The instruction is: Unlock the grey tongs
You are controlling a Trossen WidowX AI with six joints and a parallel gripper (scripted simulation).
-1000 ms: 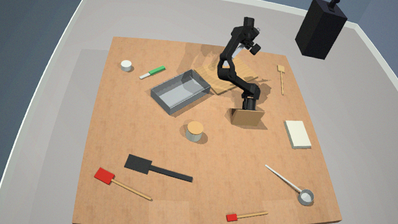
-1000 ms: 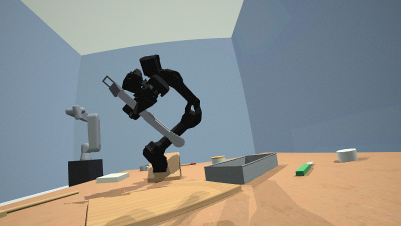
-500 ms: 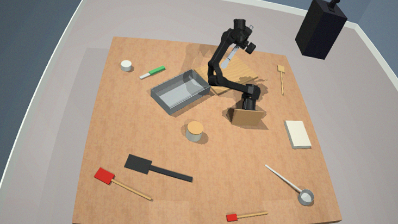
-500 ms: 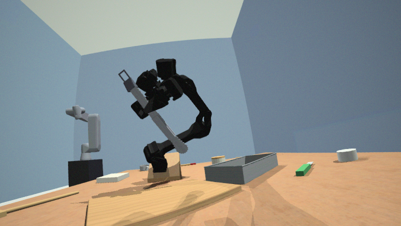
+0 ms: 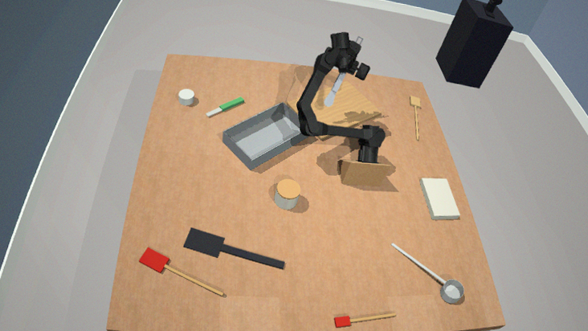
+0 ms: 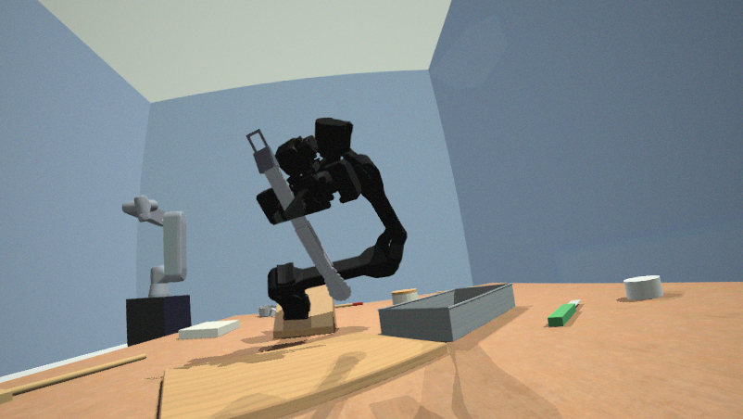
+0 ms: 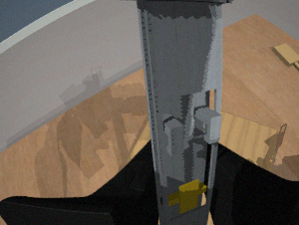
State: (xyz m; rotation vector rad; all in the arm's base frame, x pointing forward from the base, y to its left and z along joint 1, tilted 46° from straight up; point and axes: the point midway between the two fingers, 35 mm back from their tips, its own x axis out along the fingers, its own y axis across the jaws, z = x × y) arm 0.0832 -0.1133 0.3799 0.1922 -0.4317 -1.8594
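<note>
grey tongs (image 5: pixel 338 83) (image 6: pixel 315 244) (image 7: pixel 181 55), closed, steeply tilted, tips down in mid-air, grey roasting tin (image 5: pixel 237 153) (image 6: pixel 416 323), wooden board (image 5: pixel 354 99) (image 6: pixel 259 382) (image 7: pixel 244 131) flat beside it

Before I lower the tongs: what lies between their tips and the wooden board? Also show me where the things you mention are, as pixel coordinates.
Only open air shows between the tips of the tongs (image 5: pixel 329 98) (image 6: pixel 339 289) and the wooden board (image 5: pixel 354 99) (image 6: pixel 311 364), in the exterior view.

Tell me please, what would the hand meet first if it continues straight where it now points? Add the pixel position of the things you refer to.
Probably the tabletop (image 5: pixel 239 215) (image 6: pixel 598 364) (image 7: pixel 249 55), as the hand (image 5: pixel 350 70) (image 6: pixel 285 205) (image 7: pixel 177 140) slants downward; unclear depth means it might pass the edge.

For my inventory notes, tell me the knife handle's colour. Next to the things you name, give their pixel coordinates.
Green (image 5: pixel 232 103) (image 6: pixel 562 314); the top view shows it best.
</note>
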